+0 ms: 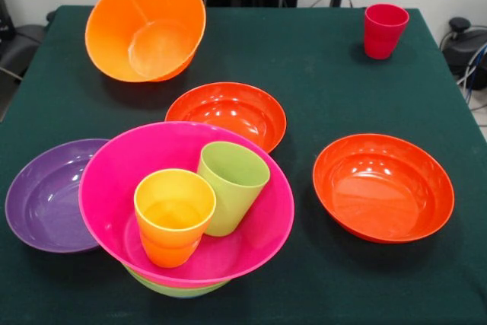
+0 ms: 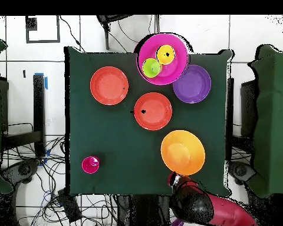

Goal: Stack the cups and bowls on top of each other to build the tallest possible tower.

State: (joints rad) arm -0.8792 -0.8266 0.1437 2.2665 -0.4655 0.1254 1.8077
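Beside the orange bowl (image 2: 183,152) — right at its rim — sits the arm (image 2: 203,206).

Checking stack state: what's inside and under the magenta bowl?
Inside the magenta bowl: yellow-orange cup and lime green cup, both upright. Under it: a lime-green bowl, only its lower edge showing; the rest is covered.

A dark green table (image 1: 319,74) carries the purple bowl (image 1: 46,195), two red-orange bowls (image 1: 228,112) (image 1: 384,184) and the red cup (image 1: 383,30). The orange bowl (image 1: 144,24) sits tilted on it. The green bowl (image 1: 179,288) rests under the magenta one.
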